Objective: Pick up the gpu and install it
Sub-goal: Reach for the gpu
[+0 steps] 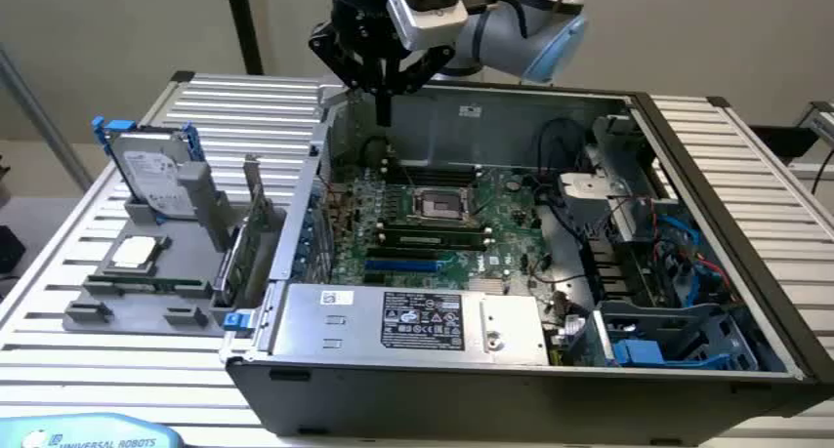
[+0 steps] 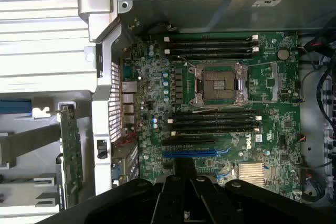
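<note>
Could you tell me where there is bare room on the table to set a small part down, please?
The slatted table is bare on the exterior view's right of the computer case, and beyond the grey holder. The holder is crowded with the hard drive, gpu and a chip. Cables crowd the case's inside.
</note>
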